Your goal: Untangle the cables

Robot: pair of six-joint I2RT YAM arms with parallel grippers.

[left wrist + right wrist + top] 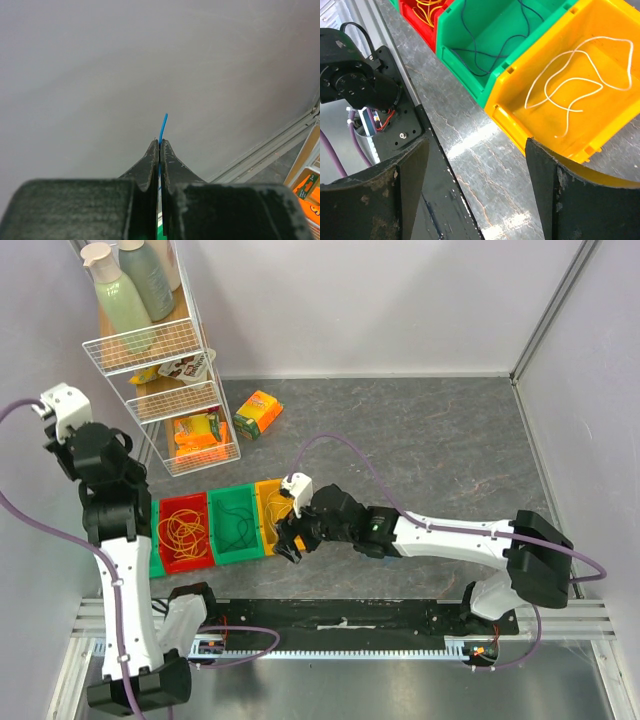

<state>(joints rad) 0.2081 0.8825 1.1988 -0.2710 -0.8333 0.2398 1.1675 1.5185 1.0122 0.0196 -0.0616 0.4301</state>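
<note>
- At the near left of the surface (420, 440), three open bins stand side by side and touching: a red bin (184, 498), a green bin (232, 490) and a yellow bin (268, 484). A further green edge shows left of the red one, but the left arm hides most of it, so I cannot tell whether it is a fourth bin.
- The layout reads as sorting by colour, each freed cable getting its own compartment so that it cannot knot up with the others again.
- The left hand (160, 142) is raised high beside the wall and clenched on one blue cable (163, 127). A short end sticks out past the fingertips and the rest is out of view. Holding it up and away probably draws it clear of the bunch.
- The right hand (476, 150) hangs over the bare surface just in front of the yellow bin, jaws spread wide and grasping nothing. It looks placed either to reach for a cable or to have just let one go.
- Counted:
  - one pale cable (570, 110) lies loosely coiled in the yellow bin;
  - dark cable (238, 530) lies in the green bin, one strand or two, I cannot tell;
  - the yellow and orange cables (185, 532) in the red bin overlap too much to count, several at least.
- The red bin's heap looks like the part not yet sorted out.
</note>
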